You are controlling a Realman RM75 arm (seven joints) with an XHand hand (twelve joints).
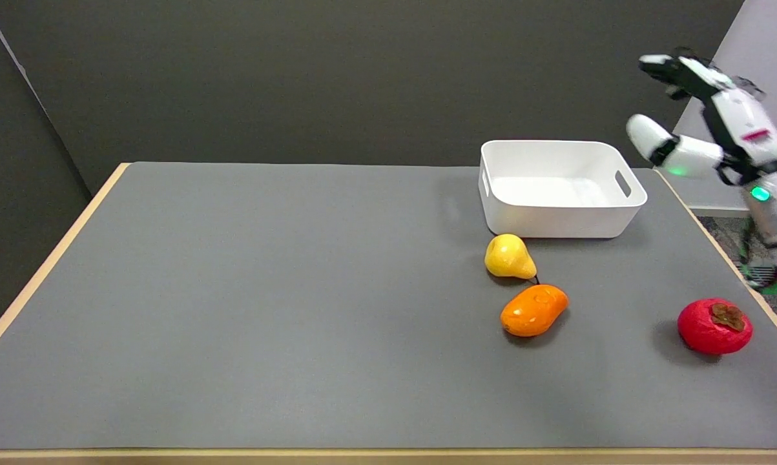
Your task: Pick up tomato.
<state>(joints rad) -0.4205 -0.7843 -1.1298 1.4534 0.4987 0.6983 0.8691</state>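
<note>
The tomato (715,326) is seen lying near the right edge of the grey surface (265,290), toward the near right corner, its brown calyx turned upward. The robot hand (704,123) is held high in the air at the far right, well apart from the tomato and above the right edge; its fingers are spread wide and nothing is gripped. A white bin (559,188) is set by the far edge, toward the far right corner, with handle cut-outs shown in its end walls. Just in front of the bin a yellow pear (508,257) is laid on its side, and an orange fruit (534,310) is placed just beside it, nearer the front edge.
</note>
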